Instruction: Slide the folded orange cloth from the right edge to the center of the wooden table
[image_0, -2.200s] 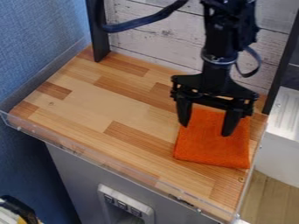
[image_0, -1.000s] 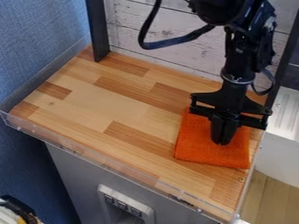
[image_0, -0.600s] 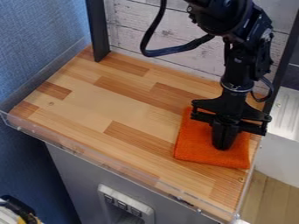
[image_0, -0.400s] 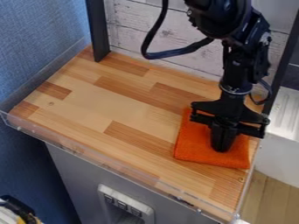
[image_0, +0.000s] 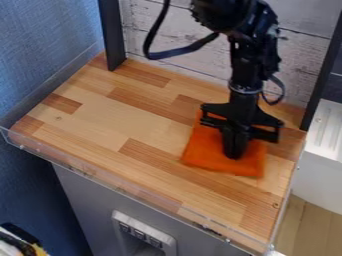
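Note:
The black gripper points down over the right part of the wooden counter, its fingers together and their tips against the orange cloth. The cloth lies nearly flat as a rough square, with corners toward the counter's front and right side. Part of its middle and far side is hidden behind the gripper. No fold of cloth can be made out between the fingers.
The wooden counter has a clear raised lip along its front. Behind it stands a whitewashed plank wall between dark posts. A white basin is at the right.
The fingers have come together since the oldest frame, and the gripper has lowered to the cloth. Most recently, gripper and cloth have shifted together to the left and slightly toward the back wall.

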